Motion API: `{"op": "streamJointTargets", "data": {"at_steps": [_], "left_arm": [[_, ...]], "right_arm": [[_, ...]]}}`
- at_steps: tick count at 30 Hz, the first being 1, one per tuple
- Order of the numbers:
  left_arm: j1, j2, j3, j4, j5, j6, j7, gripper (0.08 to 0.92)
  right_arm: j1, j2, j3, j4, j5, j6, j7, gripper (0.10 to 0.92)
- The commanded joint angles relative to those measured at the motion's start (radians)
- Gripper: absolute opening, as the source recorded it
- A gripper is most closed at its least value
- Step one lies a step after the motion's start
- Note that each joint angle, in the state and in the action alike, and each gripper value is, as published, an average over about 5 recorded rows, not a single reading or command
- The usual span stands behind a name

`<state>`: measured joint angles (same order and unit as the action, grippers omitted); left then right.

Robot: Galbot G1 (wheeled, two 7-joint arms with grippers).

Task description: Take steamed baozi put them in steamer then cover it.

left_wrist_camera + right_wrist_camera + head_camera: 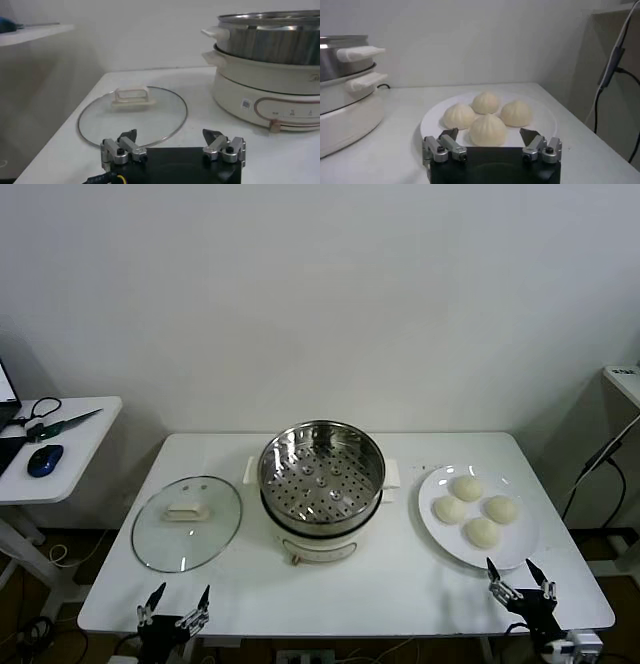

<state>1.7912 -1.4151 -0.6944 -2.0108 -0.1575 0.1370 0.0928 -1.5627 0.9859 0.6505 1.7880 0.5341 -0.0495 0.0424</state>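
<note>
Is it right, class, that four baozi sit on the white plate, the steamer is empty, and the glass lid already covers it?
Not quite. In the head view the glass lid lies flat on the table beside the steamer. The four baozi are on the white plate, and the steamer is empty.

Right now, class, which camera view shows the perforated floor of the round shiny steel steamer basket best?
The head view: it looks down into the round shiny steel steamer basket, showing the perforated floor. Both wrist views catch only its outer wall from the side.
</note>
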Motion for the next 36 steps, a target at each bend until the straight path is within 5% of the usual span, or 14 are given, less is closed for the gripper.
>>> {"op": "streamJointTargets", "data": {"at_steps": [1,4,10,16,26,36], "left_arm": [[-0.01,0.002,-0.001,-0.012,0.001,0.01,0.005,0.823],[-0.016,0.003,0.001,-0.013,0.001,0.009,0.006,0.823],[-0.02,0.004,0.006,-0.011,0.001,-0.003,0.005,0.823],[-0.031,0.005,0.007,-0.002,0.003,-0.009,0.007,0.823],[-0.058,0.004,0.012,0.02,0.012,-0.013,0.016,0.823],[-0.077,-0.002,0.024,0.027,0.015,-0.01,0.02,0.823]], "right_arm": [[0.142,-0.047,0.014,0.012,-0.027,-0.129,0.017,0.823],[0.35,-0.167,-0.035,-0.059,-0.058,-0.223,-0.038,0.823],[0.853,-0.479,-0.418,-0.322,-0.191,-0.295,-0.386,0.823],[1.383,-0.613,-0.998,-0.533,-0.364,-0.129,-0.788,0.823],[2.154,-0.526,-1.957,-0.755,-0.34,0.166,-1.231,0.823],[2.086,-0.331,-2.041,-0.888,-0.358,0.121,-1.208,0.823]]}}
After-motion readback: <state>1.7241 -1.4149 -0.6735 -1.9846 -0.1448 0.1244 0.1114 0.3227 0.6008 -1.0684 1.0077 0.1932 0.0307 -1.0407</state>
